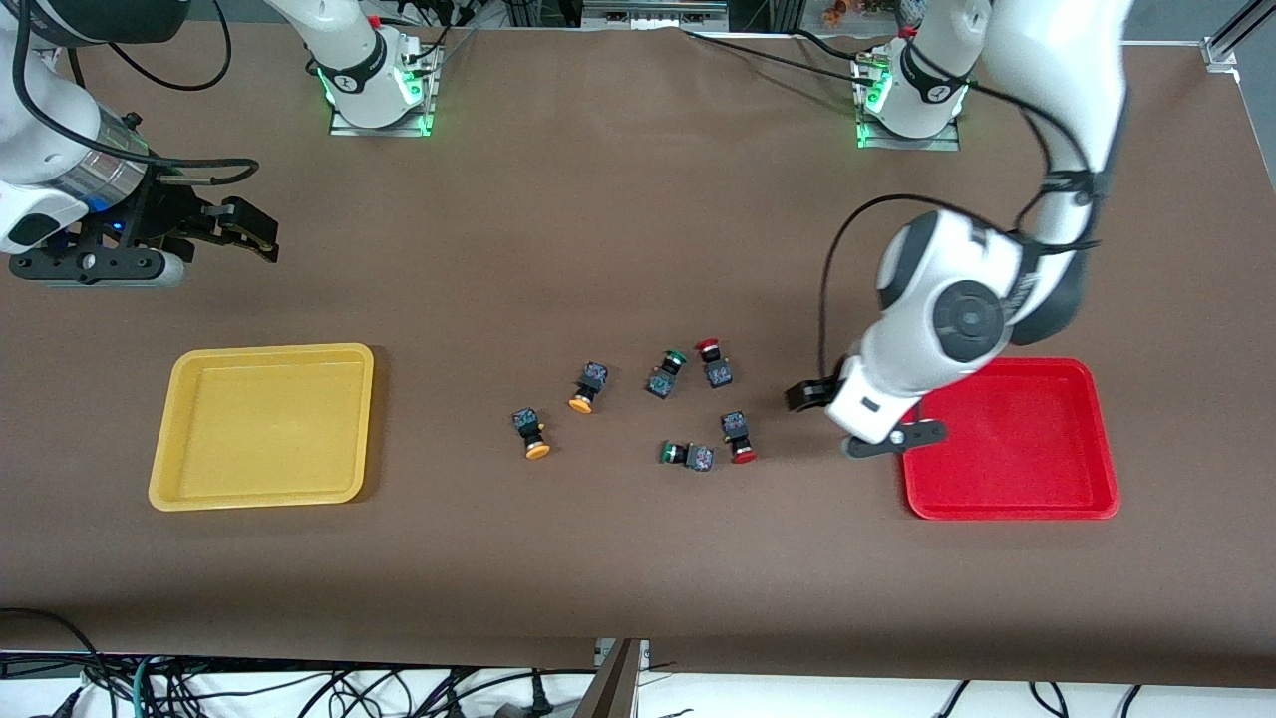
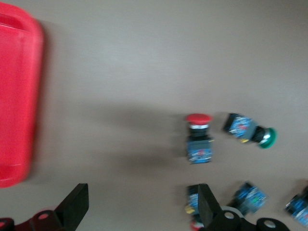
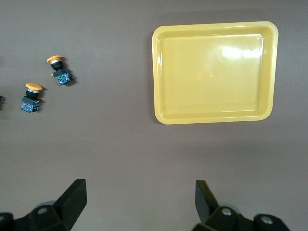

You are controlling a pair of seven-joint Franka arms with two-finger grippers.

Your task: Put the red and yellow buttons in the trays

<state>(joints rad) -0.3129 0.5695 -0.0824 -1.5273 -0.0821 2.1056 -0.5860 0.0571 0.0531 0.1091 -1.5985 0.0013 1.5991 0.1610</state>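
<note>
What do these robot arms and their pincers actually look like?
Both arms are glossy white with dark grey round joint caps and loose black cables. Their bases glow green. The left gripper and right gripper are black, each with two flat, wedge-shaped fingers.

2 red buttons (image 1: 714,361), 2 yellow buttons (image 1: 588,385), 2 green buttons (image 1: 666,373), 2 trays (image 1: 264,427)

Four blue-and-black buttons are seen tipped on their sides mid-frame: two yellow-capped (image 1: 588,386) (image 1: 531,433) left of center, two red-capped (image 1: 714,363) (image 1: 739,436) right of center. An empty yellow tray (image 1: 262,426) lies at lower left, an empty red tray (image 1: 1012,440) at lower right.
</note>
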